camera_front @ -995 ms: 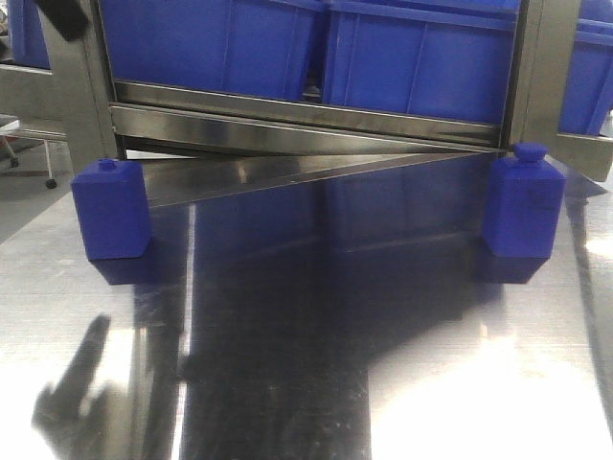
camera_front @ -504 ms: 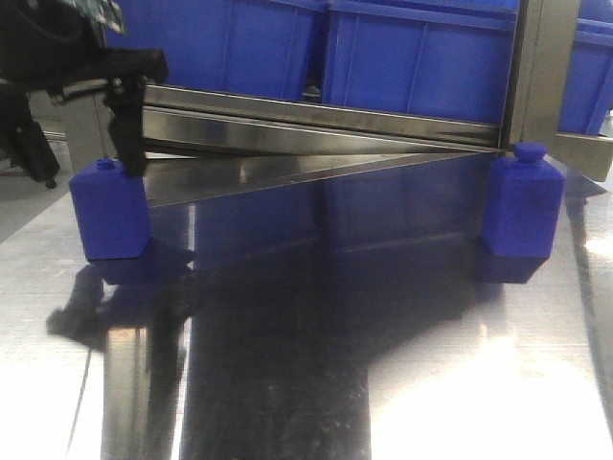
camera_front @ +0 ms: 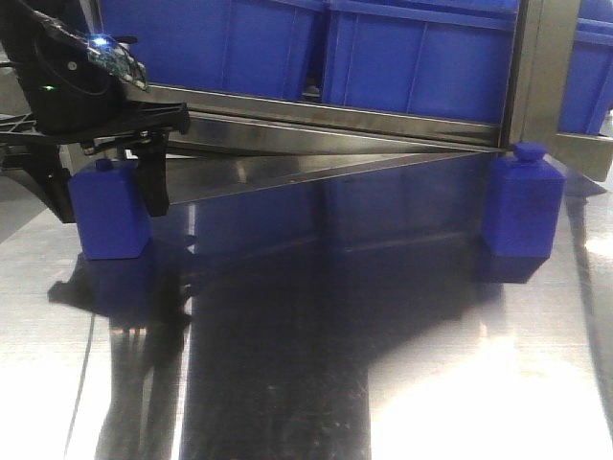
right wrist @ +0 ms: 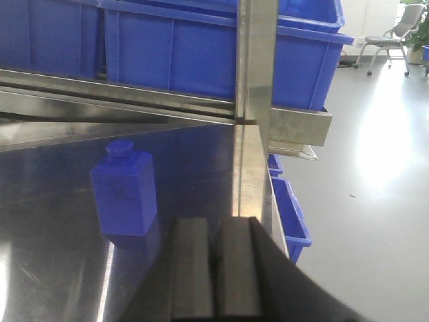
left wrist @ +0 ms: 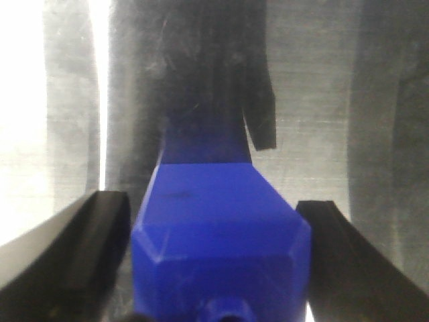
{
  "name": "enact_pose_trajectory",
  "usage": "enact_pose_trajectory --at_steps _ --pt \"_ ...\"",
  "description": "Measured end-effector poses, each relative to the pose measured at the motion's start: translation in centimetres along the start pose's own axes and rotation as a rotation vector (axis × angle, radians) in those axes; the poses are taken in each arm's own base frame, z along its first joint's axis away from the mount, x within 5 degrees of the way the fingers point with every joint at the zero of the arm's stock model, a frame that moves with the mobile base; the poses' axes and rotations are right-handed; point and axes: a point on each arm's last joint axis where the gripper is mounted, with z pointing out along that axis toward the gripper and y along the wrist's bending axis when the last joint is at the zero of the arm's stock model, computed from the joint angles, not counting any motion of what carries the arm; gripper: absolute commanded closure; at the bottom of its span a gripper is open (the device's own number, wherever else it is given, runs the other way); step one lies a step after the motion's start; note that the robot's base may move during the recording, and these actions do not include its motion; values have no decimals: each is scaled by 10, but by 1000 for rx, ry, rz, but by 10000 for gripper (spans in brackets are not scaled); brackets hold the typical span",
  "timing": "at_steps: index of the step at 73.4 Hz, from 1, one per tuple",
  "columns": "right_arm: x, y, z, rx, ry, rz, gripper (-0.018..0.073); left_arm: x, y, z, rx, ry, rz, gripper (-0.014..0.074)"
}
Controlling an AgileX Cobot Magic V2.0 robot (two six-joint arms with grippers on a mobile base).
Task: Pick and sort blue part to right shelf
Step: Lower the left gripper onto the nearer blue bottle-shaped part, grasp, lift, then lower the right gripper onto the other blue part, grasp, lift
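Note:
The blue part (camera_front: 111,218), squat with a small round nub, stands on the steel table at the far left. My left gripper (camera_front: 108,203) has come down over it and is open, one black finger (camera_front: 155,192) on each side of the block. In the left wrist view the blue part (left wrist: 221,228) fills the gap between the fingers (left wrist: 94,255), with thin slits of table showing beside it. My right gripper (right wrist: 216,268) is shut and empty, low at the table's right edge. The right shelf (camera_front: 316,120) with its blue bins (camera_front: 421,57) stands behind the table.
A taller blue bottle-shaped block with a wide cap (camera_front: 522,206) stands at the right by the rack's upright post (camera_front: 538,67); it also shows in the right wrist view (right wrist: 125,191). A small blue bin (right wrist: 289,211) sits on the floor beyond the table's right edge.
My left gripper has come into view from the upper left and dropped until its fingers straddle the blue part. The part and the taller block have not moved.

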Motion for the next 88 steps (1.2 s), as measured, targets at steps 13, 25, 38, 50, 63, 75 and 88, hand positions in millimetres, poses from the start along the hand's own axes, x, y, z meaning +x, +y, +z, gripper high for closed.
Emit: enact_pose_trajectory --at_steps 13,25,38,50,63,75,88 --pt "0 0 0 0 0 0 510 0 0 0 -1 0 2 274" --pt "0 0 0 0 0 0 510 0 0 0 -2 2 28 274" --pt "1 0 0 1 16 0 510 3 0 -31 16 -53 125 274" --pt "4 0 0 2 41 0 510 11 8 -92 4 -224 209 274" --pt "4 0 0 2 44 0 510 50 26 -152 15 -454 248 274" --pt "2 0 0 -4 22 58 510 104 47 -178 71 -648 257 298" --pt "-9 1 -1 -11 -10 102 510 157 67 -190 141 -865 261 347"
